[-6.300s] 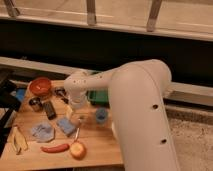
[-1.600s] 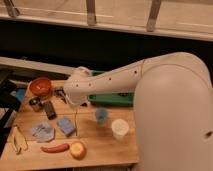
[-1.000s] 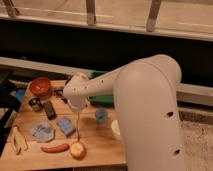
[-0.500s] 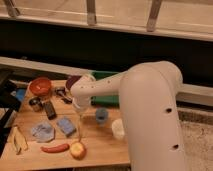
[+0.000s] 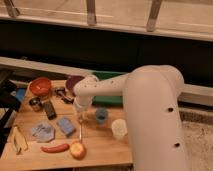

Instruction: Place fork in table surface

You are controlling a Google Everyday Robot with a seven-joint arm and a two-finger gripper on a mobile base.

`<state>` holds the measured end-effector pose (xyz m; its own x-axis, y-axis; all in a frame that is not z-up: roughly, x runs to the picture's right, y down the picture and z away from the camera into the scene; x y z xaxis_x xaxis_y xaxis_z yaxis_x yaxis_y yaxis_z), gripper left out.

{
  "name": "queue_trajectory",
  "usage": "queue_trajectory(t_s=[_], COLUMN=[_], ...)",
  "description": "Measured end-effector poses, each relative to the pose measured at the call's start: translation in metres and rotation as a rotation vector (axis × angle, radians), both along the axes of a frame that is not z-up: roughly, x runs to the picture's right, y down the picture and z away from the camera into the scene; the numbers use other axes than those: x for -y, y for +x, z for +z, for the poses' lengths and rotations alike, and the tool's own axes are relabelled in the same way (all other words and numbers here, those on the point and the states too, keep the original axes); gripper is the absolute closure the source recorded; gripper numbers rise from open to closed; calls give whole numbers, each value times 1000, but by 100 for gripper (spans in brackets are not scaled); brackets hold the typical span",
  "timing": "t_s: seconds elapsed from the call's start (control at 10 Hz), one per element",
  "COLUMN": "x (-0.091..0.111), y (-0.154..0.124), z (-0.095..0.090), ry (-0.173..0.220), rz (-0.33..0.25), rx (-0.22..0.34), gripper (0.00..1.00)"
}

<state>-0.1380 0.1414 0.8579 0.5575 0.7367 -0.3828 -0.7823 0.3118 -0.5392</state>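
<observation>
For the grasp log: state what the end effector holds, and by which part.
The end effector, above the table surface, appears to hold the fork by its top end; it hangs down.

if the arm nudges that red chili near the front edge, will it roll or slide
The red chili lies flat on the table surface, long and slightly curved, so it would probably pivot or slide rather than roll far. It looks light, so a small push should shift it. The gripper is above the fork, just behind it.
</observation>
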Motion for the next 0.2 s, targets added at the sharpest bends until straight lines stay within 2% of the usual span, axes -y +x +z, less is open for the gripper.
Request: queue_trajectory(t_s=[0.2], x=[0], y=[1], z=[0], ry=[0], rz=[1], rx=[-1], gripper=[22])
